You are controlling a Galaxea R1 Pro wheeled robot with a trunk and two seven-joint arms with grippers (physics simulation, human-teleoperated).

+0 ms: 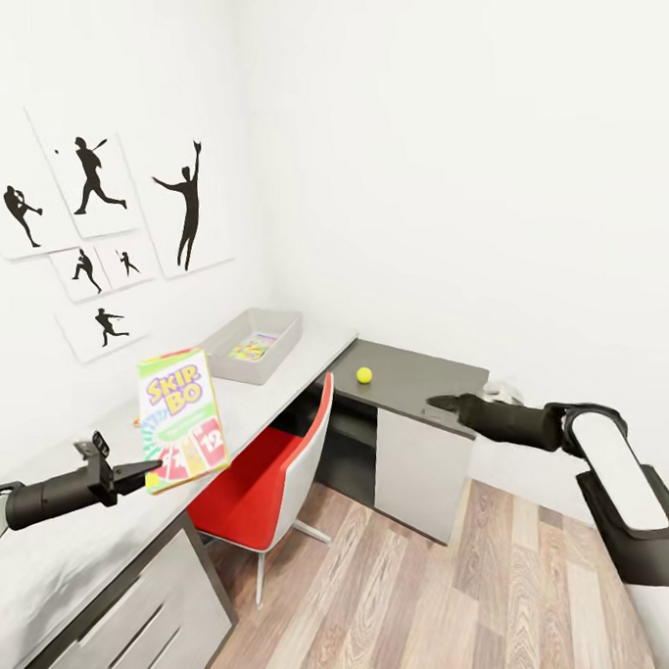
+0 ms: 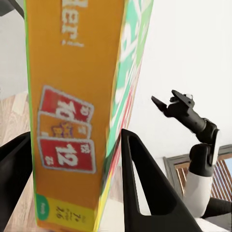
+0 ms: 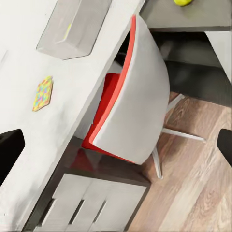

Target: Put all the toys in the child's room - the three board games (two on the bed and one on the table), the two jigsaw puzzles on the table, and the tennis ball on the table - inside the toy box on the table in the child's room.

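Observation:
My left gripper (image 1: 150,469) is shut on the lower edge of the green-yellow-red "Skip-Bo" board game (image 1: 182,417), holding it upright above the table (image 1: 255,402). In the left wrist view the box (image 2: 72,121) sits between both fingers (image 2: 145,193). Farther along the table stands the light grey toy box (image 1: 252,344) with one jigsaw puzzle (image 1: 253,349) inside. Another jigsaw puzzle (image 3: 43,93) lies flat on the tabletop short of the toy box (image 3: 72,24). The tennis ball (image 1: 364,375) rests on the dark corner section. My right gripper (image 1: 438,404) hovers open beside that corner, holding nothing.
A red-and-white chair (image 1: 273,465) is tucked under the table between my arms. Grey cabinet drawers (image 1: 124,630) stand at the near left. Black sports silhouette pictures (image 1: 98,219) hang on the left wall. Wood-plank floor (image 1: 437,604) lies open on the right.

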